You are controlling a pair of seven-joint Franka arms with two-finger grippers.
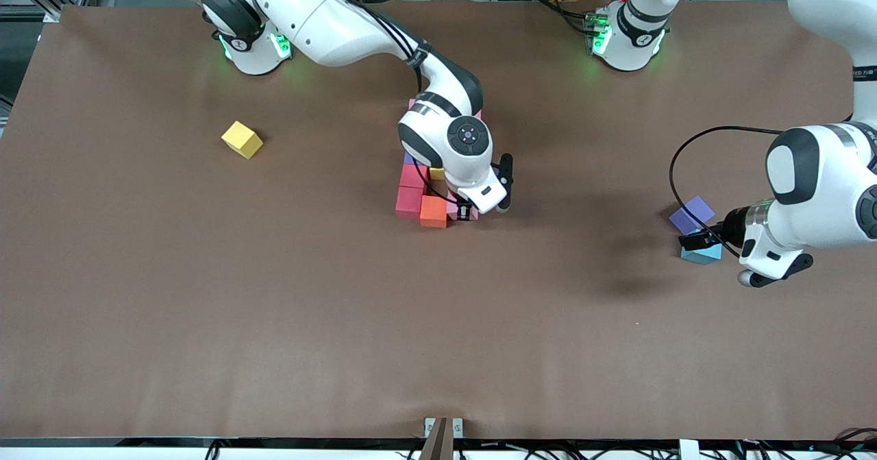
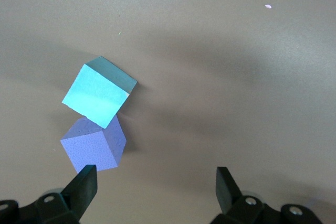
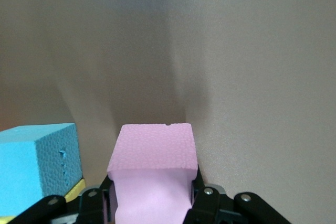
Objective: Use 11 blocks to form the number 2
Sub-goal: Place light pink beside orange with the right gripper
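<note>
Partly hidden under the right arm, a group of blocks (image 1: pixel 411 187) lies at mid-table, where I can make out red, pink, purple and yellow cubes. An orange block (image 1: pixel 433 211) sits at the corner nearest the front camera. Right beside that orange cube, my right gripper (image 1: pixel 468 212) is low and shut on a pink block (image 3: pixel 152 171). In the right wrist view a neighbouring cube (image 3: pixel 37 163) looks blue. My left gripper (image 2: pixel 156 187) hangs open over a purple block (image 1: pixel 692 214) and a light blue block (image 1: pixel 703 252). One of its fingertips (image 2: pixel 84 184) overlaps the purple block (image 2: pixel 92 148).
A lone yellow block (image 1: pixel 241 139) lies toward the right arm's end of the table. The left arm's black cable (image 1: pixel 675 172) loops above the table near the purple block. Bare brown tabletop (image 1: pixel 438 336) stretches toward the front camera.
</note>
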